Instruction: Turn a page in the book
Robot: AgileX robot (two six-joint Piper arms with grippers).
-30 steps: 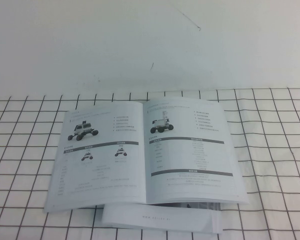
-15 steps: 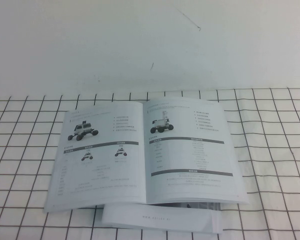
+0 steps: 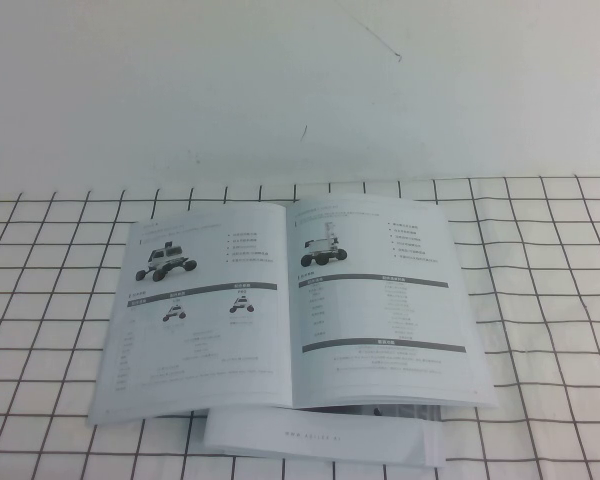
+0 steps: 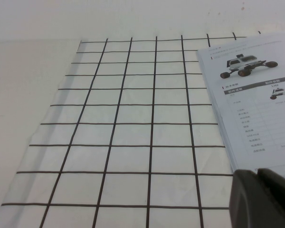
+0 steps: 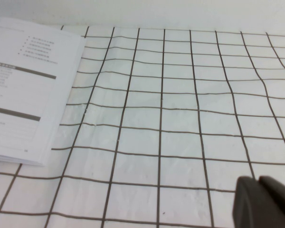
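The book lies open on the checked cloth near the middle of the table. Its right-hand page shows a rover photo, a bullet list and two grey bars, and lies flat. The left-hand page shows one large and two small rovers. Neither arm shows in the high view. My left gripper is shut and empty, above the cloth, to the left of the book's left edge. My right gripper is shut and empty, above the cloth, well to the right of the page's outer edge.
A plain white booklet lies under the book's near edge and sticks out toward me. The white cloth with a black grid covers the table; beyond it is bare white surface.
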